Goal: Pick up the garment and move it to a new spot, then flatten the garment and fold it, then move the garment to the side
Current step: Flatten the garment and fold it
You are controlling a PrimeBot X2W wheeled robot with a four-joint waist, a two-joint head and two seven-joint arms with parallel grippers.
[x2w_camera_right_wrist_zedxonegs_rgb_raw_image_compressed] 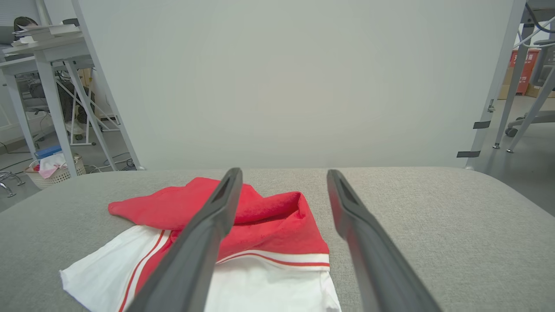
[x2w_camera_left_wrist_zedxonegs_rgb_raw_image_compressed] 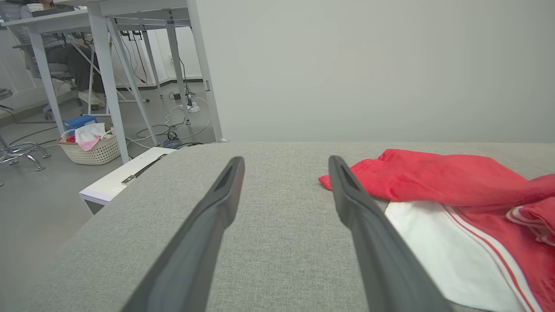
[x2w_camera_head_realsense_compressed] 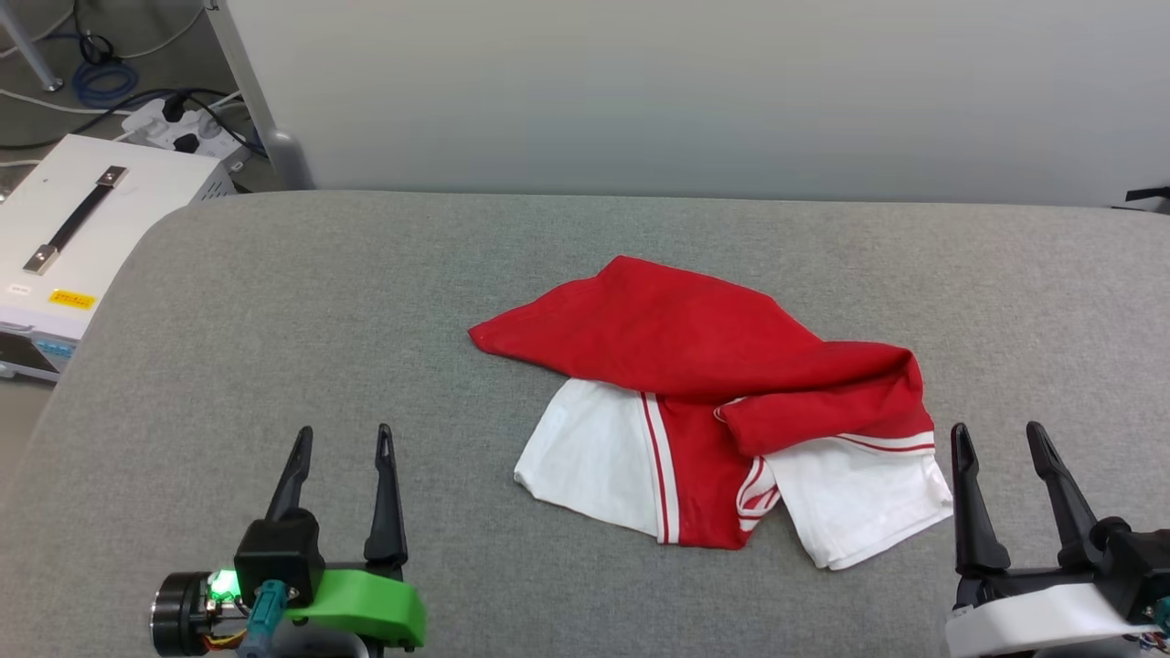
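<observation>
Looks like you're on the pickup step: garment (x2w_camera_head_realsense_compressed: 695,366) crumpled on the bench (x2w_camera_head_realsense_compressed: 274,320), left gripper (x2w_camera_head_realsense_compressed: 344,429) and right gripper (x2w_camera_head_realsense_compressed: 995,427) fingers spread open, empty. Next you'd reach in and pinch an edge.

The garment (x2w_camera_head_realsense_compressed: 676,338) is recorded as red with white sleeves and red-white striped trim; the surface (x2w_camera_head_realsense_compressed: 320,302) beneath the garment is recorded as grey.

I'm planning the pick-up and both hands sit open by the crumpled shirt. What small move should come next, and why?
Probably ease the right hand inward and down onto the white sleeve nearest it. The garment lies bunched and untouched on the grey surface, with the left hand open and empty too.
</observation>
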